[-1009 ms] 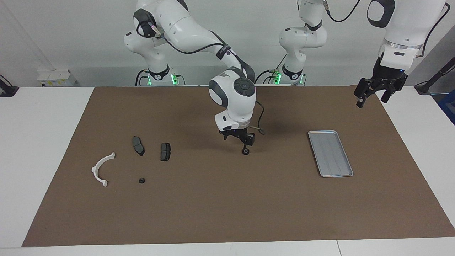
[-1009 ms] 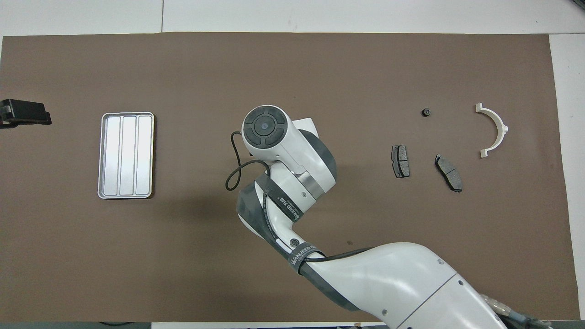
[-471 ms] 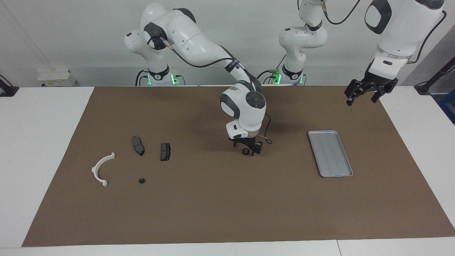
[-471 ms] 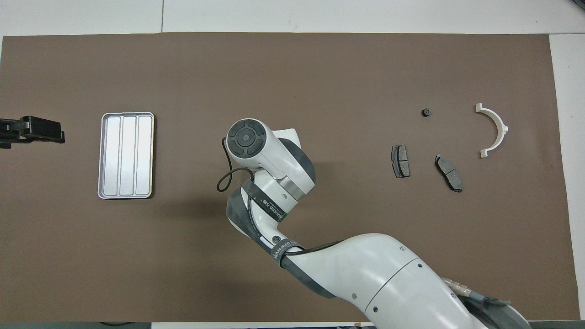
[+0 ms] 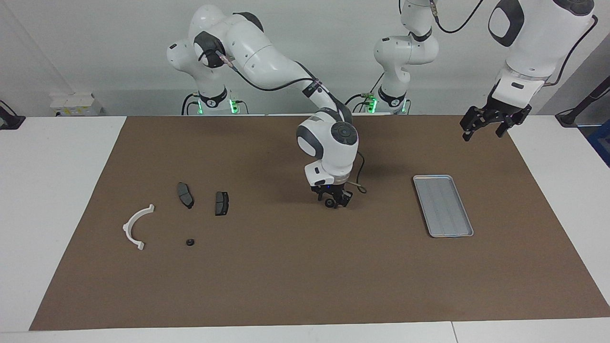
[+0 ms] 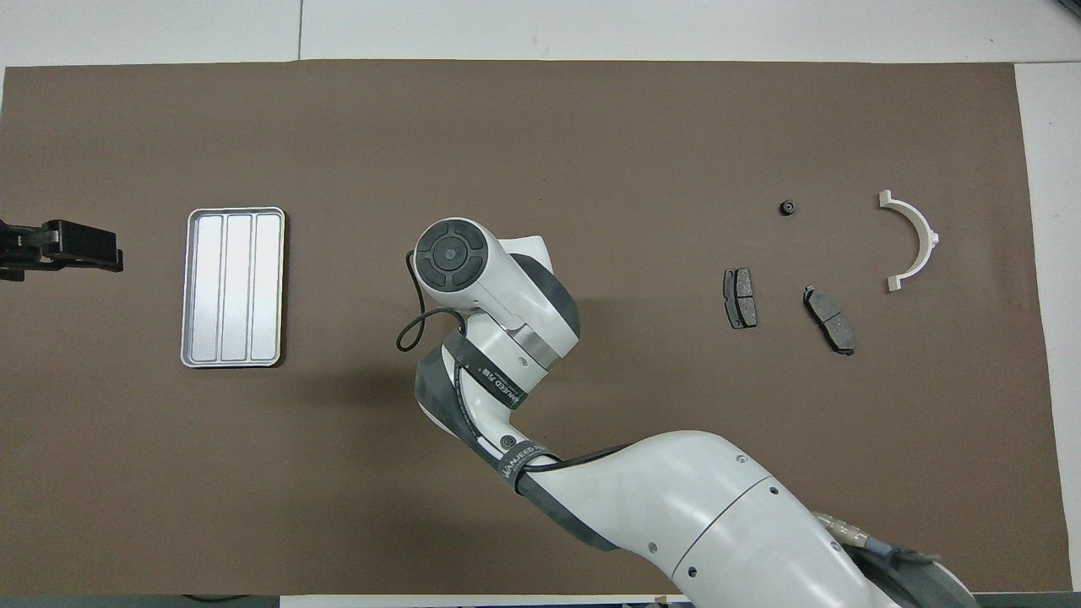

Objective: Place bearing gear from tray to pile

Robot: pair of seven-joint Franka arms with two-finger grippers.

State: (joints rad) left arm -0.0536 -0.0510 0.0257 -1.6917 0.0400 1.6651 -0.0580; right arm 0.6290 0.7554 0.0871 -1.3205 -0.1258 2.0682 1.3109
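Note:
A small black bearing gear (image 5: 329,203) lies on the brown mat midway between tray and pile. My right gripper (image 5: 333,202) is down at the mat and closing on it; in the overhead view the right wrist (image 6: 473,270) hides both. The silver ridged tray (image 5: 443,205) (image 6: 235,287) holds nothing. The pile lies toward the right arm's end: two dark brake pads (image 5: 185,194) (image 5: 221,203), a white curved bracket (image 5: 127,227) (image 6: 929,236) and a second small black gear (image 5: 190,242) (image 6: 787,206). My left gripper (image 5: 482,129) (image 6: 59,249) waits open, high over the mat's edge.
The brown mat (image 5: 305,286) covers most of the white table. A loop of black cable (image 5: 358,188) hangs from the right wrist. A small white box (image 5: 74,102) stands at the table's corner by the right arm's base.
My right gripper dropped over the gear on the mat and its jaws narrowed onto it. The left gripper drifted slightly lower and toward the middle.

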